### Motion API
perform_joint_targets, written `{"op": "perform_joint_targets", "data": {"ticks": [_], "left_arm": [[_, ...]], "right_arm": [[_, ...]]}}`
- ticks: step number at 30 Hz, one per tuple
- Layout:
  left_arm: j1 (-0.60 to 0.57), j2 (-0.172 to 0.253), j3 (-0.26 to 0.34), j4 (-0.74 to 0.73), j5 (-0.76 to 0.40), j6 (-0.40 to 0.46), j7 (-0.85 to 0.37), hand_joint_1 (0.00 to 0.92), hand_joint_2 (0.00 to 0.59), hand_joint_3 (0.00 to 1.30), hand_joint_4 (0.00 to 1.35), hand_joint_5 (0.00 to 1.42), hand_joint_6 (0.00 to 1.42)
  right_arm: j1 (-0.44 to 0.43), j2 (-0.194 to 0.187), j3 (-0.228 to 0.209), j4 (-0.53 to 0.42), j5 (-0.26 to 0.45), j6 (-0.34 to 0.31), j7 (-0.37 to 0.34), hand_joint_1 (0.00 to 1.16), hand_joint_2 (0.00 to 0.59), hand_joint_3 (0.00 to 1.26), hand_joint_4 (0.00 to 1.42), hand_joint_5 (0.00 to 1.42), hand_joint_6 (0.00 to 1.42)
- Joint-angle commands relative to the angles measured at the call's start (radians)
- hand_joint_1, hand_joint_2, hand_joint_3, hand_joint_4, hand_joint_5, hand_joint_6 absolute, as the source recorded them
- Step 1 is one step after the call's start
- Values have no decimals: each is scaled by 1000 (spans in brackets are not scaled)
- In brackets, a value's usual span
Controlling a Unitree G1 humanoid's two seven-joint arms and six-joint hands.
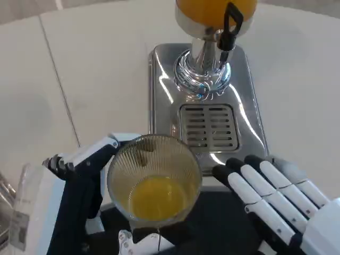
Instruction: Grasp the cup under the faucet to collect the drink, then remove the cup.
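Holding orange drink in its bottom, the cup (154, 178) sits at about 6 o'clock from the faucet (229, 29), clear of the drain grille (208, 126) and wrapped by the left hand (85, 175); so filling looks done and removal largely made, with only setting down seemingly left. The right hand (271, 199) lies at 3 o'clock of the cup, fingers apart and holding nothing; open table (95, 64) spreads toward 10 o'clock, while the steel base (249, 106) edge runs close at 12 o'clock.

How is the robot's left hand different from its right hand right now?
The left hand wraps around the ribbed clear cup, which holds orange drink; the right hand holds nothing. The left hand's fingers curl around the cup; the right hand's fingers lie straight beside it. Both are white and black.
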Motion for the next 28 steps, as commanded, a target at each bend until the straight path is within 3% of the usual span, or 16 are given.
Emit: {"op": "perform_joint_targets", "data": {"ticks": [1, 12, 28], "left_arm": [[1, -8, -1, -7, -7, -29, -8, 692, 0, 1140, 1176, 1424, 1424], [-7, -21, 0, -6, 0, -26, -10, 690, 0, 1140, 1161, 1424, 1424], [-11, -33, 4, 10, 1, -12, -15, 684, 0, 1129, 1161, 1424, 1424]], "right_arm": [[1, 23, 9, -11, -11, 3, -8, 137, 544, 0, 0, 0, 0], [-17, 61, 45, -27, -29, 51, 8, 133, 544, 0, 0, 0, 0], [-33, 50, 67, -48, -39, 123, 35, 133, 552, 0, 0, 0, 0]]}}
